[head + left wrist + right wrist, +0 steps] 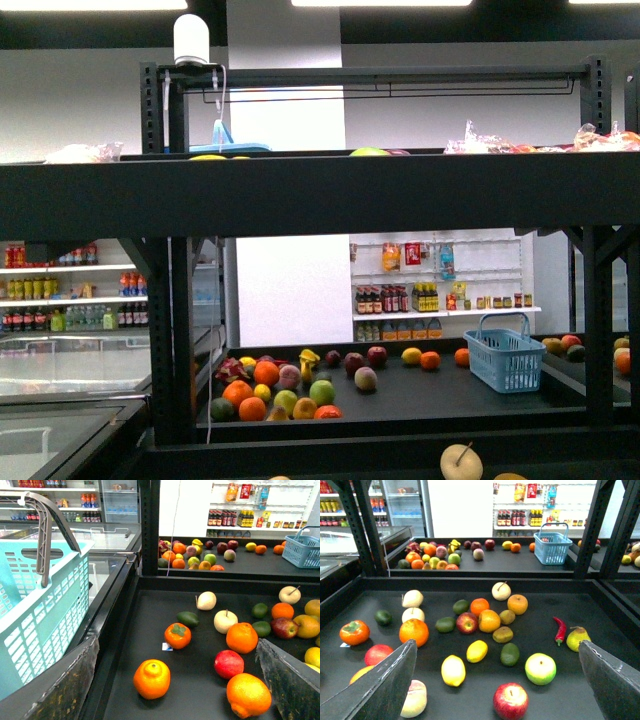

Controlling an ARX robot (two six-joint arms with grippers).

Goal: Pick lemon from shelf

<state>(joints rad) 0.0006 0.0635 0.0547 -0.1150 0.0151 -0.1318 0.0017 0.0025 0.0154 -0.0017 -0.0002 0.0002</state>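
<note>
Left, right jaws apart, empty | lemon [453, 670] yellow, oval, smooth | lying on dark shelf [540, 622]

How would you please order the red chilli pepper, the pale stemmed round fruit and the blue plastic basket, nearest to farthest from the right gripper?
1. red chilli pepper, just ahead of the open right gripper.
2. pale stemmed round fruit, farther back, mid-scene.
3. blue plastic basket, far beyond, on the farther tray.
</note>
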